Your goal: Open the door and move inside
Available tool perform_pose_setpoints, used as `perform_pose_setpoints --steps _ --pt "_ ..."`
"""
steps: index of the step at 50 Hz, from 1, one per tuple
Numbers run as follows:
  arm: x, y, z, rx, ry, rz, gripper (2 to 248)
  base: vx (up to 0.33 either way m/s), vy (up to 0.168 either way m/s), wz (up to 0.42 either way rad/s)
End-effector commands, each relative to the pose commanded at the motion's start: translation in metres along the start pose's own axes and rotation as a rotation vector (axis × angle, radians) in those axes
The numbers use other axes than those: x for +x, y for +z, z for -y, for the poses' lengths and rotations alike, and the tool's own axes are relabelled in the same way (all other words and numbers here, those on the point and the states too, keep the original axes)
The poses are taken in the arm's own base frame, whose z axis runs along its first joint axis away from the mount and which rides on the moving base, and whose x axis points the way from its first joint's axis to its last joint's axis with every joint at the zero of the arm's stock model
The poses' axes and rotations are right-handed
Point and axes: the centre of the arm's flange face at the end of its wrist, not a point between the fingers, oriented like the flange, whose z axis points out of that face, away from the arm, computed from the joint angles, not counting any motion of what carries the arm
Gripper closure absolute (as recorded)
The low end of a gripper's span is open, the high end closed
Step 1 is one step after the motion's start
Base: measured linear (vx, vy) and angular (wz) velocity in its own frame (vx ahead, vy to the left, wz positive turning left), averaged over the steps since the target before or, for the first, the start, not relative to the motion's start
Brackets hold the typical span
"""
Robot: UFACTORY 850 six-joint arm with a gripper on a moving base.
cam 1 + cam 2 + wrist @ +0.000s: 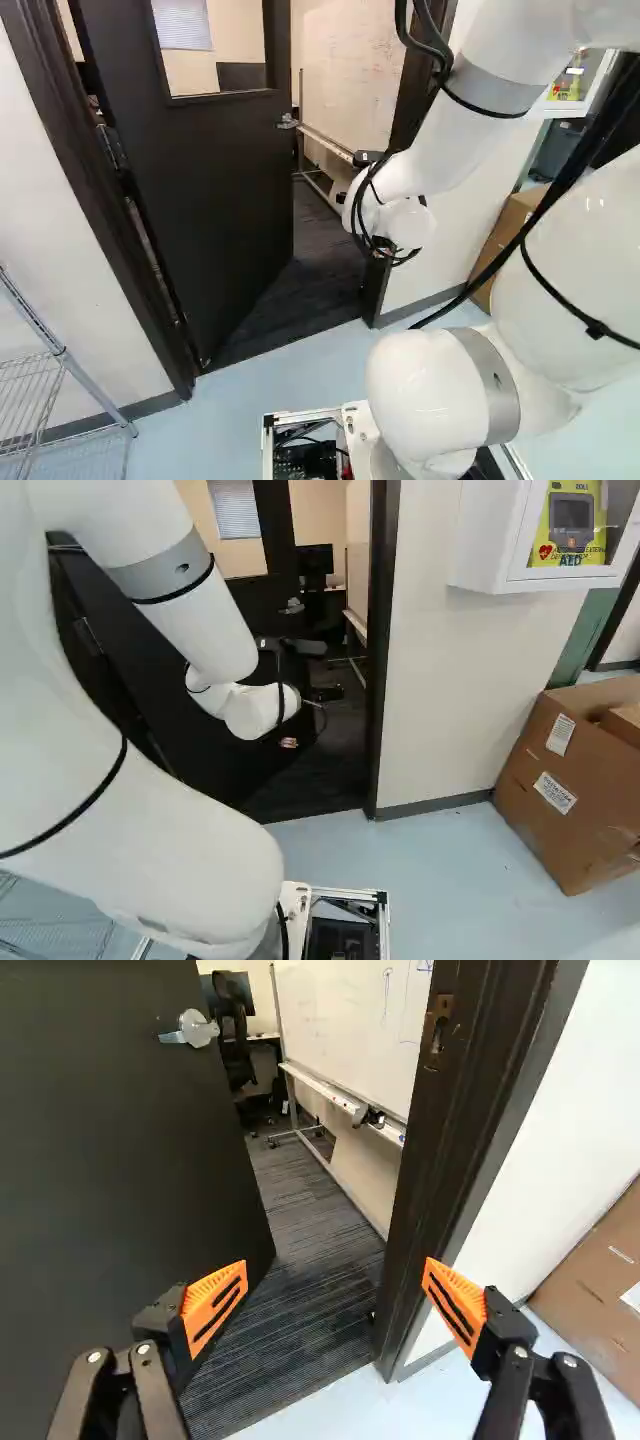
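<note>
The black door (205, 190) stands ajar, swung inward into the room, hinged at the left of the left base view. Its silver lever handle (287, 122) is on the free edge. My gripper (384, 250), partly hidden by the wrist, is near the latch-side door frame (375, 285); in the right base view it shows small beside the door. In the wrist view the gripper (337, 1290) is open, its orange-padded fingers wide apart with nothing between them. Ahead of it lie the door (110, 1160), the handle (196, 1030) well beyond the fingers, and the frame (440, 1150).
Dark carpet (310, 1250) runs through the opening, past a wheeled whiteboard (350, 1020) and a desk chair (235, 1035). A wire rack (60, 365) stands left of the doorway. Cardboard boxes (570, 780) and a white AED cabinet (485, 540) are to its right.
</note>
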Motion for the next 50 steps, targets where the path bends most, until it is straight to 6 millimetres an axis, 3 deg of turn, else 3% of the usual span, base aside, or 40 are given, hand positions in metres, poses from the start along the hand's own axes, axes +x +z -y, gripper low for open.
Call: perform_pose_setpoints --steps 50 --pt "0.0 0.0 0.0 0.0 0.0 0.0 3 0.007 0.004 0.019"
